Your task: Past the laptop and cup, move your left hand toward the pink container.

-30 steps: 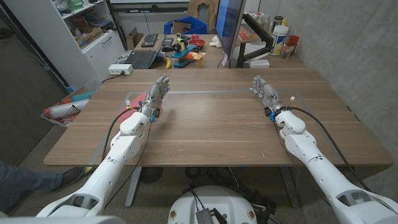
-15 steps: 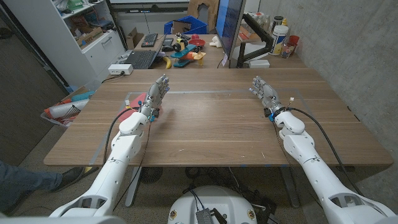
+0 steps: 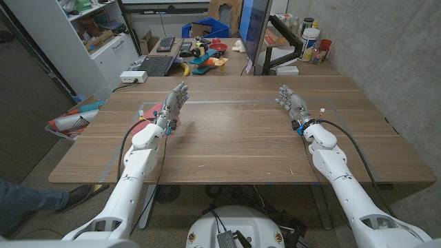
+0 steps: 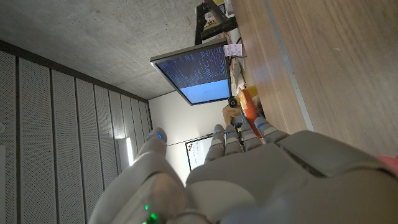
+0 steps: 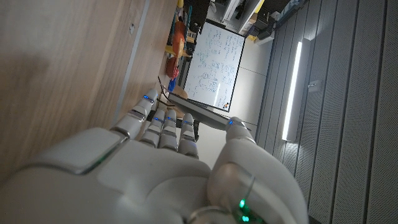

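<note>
My left hand (image 3: 173, 105) stands over the left part of the wooden table (image 3: 234, 138), fingers stretched toward the far edge and holding nothing. Its palm fills the lower part of the left wrist view (image 4: 261, 180). My right hand (image 3: 291, 103) is held the same way on the right side, empty, with its palm seen in the right wrist view (image 5: 143, 168). A dark laptop (image 3: 157, 65) lies beyond the table's far left corner. A red cup (image 3: 324, 47) stands at the far right. A small pink-red bit (image 3: 142, 118) shows beside my left forearm; what it is cannot be told.
A monitor (image 3: 256, 31) on an arm stands past the far edge. Toys and a blue bin (image 3: 203, 52) clutter the area behind. A white shelf unit (image 3: 89, 41) is at the far left, and a red-and-white package (image 3: 69, 122) lies off the table's left edge.
</note>
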{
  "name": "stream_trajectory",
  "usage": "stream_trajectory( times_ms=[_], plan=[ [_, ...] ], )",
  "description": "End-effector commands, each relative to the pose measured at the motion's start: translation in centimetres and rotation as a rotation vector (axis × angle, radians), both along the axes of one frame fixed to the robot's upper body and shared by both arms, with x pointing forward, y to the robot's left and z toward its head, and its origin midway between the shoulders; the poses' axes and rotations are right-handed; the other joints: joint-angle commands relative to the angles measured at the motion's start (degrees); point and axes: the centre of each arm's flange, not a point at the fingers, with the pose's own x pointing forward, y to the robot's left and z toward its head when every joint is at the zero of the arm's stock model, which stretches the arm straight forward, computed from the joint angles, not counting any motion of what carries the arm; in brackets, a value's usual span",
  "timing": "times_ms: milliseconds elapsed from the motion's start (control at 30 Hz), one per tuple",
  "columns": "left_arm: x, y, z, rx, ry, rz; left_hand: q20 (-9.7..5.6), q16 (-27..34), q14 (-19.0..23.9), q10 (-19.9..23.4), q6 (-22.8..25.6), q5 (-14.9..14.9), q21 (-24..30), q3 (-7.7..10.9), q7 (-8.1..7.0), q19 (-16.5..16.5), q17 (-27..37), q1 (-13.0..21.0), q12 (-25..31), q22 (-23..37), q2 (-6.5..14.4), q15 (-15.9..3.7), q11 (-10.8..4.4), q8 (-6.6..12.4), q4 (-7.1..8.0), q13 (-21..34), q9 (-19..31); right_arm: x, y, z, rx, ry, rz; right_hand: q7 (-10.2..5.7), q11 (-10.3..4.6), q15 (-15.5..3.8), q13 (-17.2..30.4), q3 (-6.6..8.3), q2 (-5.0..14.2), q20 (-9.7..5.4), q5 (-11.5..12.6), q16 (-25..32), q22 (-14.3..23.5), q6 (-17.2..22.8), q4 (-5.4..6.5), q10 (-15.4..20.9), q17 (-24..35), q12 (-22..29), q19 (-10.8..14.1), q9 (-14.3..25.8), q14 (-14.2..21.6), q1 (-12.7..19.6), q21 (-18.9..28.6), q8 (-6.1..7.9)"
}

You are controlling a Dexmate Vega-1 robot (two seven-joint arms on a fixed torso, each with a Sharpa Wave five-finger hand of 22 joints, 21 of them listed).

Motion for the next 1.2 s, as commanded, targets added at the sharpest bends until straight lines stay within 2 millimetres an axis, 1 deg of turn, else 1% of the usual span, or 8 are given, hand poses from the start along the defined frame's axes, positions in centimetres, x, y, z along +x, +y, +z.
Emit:
stream_trajectory(
  times_ms=[33,567,900,1200],
  plan=[
    [-0.6,-0.2,-0.1,0.019,-0.010,0.001,-0.19,0.39,0.02,0.06,-0.02,0.13,-0.29,0.34,0.40,-0.25,0.10,0.55,0.27,0.15,0.07,0.56,0.71,0.33,-0.10,0.08,0.25,0.2,0.0,-0.2,0.006,0.007,0.000,0.02,0.04,0.29,0.13,0.20,0.09,0.06,0.31,0.12,0.28,0.56,-0.09,0.45,0.16,0.13,0.57,0.11,0.49,0.42,-0.09,0.12],
    [-2.4,-0.2,0.2,0.033,-0.056,0.005,0.08,0.39,0.05,0.04,0.01,0.06,-0.60,0.40,0.35,-0.24,0.09,0.74,0.27,0.16,0.19,0.64,0.60,0.34,-0.31,0.07,0.25,0.3,0.2,-0.1,0.003,0.005,0.006,0.02,-0.03,0.31,0.14,0.12,0.16,0.09,0.31,0.12,0.29,0.57,-0.11,0.47,0.10,0.07,0.64,0.11,0.54,0.38,-0.34,0.08],
    [-3.3,0.5,-0.4,0.024,-0.058,0.032,0.24,0.40,0.09,0.16,0.07,0.03,-0.82,0.45,0.36,-0.28,0.08,0.92,0.32,0.16,0.28,0.66,0.66,0.36,-0.47,0.07,0.25,0.3,0.2,0.0,0.001,0.004,0.007,0.01,-0.03,0.30,0.14,0.09,0.22,0.12,0.32,0.09,0.29,0.62,-0.14,0.49,0.06,0.03,0.70,0.11,0.51,0.38,-0.48,0.07],
    [-4.1,1.0,-0.5,0.051,-0.059,0.077,0.38,0.39,0.10,0.15,0.09,0.00,-0.98,0.50,0.29,-0.26,0.08,1.08,0.31,0.17,0.34,0.65,0.52,0.37,-0.62,0.06,0.25,0.4,0.2,0.0,0.001,0.004,0.012,0.02,0.00,0.27,0.15,0.05,0.24,0.03,0.32,0.08,0.30,0.62,-0.16,0.59,0.04,0.03,0.79,0.11,0.53,0.37,-0.57,0.06]
  ],
)
